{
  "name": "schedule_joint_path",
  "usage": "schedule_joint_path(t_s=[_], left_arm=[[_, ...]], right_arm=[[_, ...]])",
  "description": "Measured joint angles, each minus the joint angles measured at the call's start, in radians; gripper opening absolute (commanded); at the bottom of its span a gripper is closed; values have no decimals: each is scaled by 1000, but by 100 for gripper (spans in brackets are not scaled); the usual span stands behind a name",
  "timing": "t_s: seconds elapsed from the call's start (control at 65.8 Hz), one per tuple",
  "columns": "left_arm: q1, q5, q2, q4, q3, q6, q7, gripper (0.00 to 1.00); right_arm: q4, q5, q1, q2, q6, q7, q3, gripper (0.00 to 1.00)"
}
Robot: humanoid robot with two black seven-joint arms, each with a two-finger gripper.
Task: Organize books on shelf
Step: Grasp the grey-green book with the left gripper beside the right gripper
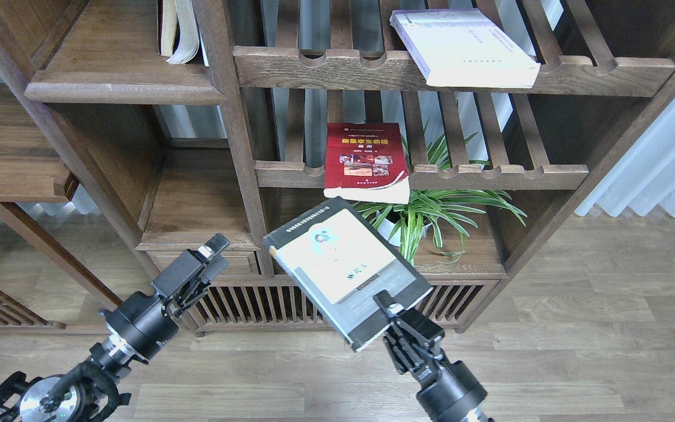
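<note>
My right gripper [394, 317] is shut on the near edge of the black-grey book [343, 266] with the yellow-green panel. It holds the book tilted in the air in front of the cabinet, left of the plant. My left gripper [205, 262] is open and empty, just left of that book and in front of the small drawer. The red book [364, 161] lies on the middle slatted rack and overhangs its front rail. The pale lavender-white book [466, 47] lies on the upper slatted rack. The solid dark-brown shelf [120, 91] is at the upper left.
A couple of upright books [179, 29] stand at the right end of the solid shelf. A potted spider plant [425, 217] sits on the low board behind the held book. A thick wooden post [238, 146] divides the unit. A drawer [167, 264] and slatted doors [267, 302] lie below.
</note>
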Motion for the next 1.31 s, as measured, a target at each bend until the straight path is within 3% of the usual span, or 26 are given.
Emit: schedule_joint_path(t_s=[0.198,0.578,0.866,0.958,1.003,1.307], left_arm=[[-1,-7,-61,0,10,0,1,100],[-45,6,-157,47,56,0,-1,100],[-59,39,-108,96,69,0,13,99],[-57,39,-108,97,80,0,27,85],[-60,40,-111,99,94,0,30,69],[-45,34,-120,112,131,0,25,49]], right_arm=[[-30,-38,1,38,0,-34,-5,2],[-71,-96,-2,115,0,-37,-10,3],[-92,-104,-8,125,0,-38,-12,3],[-93,-104,-8,126,0,-38,-11,3],[-93,-105,-9,126,0,-38,-11,3],[-105,-116,-11,143,0,-37,-10,3]])
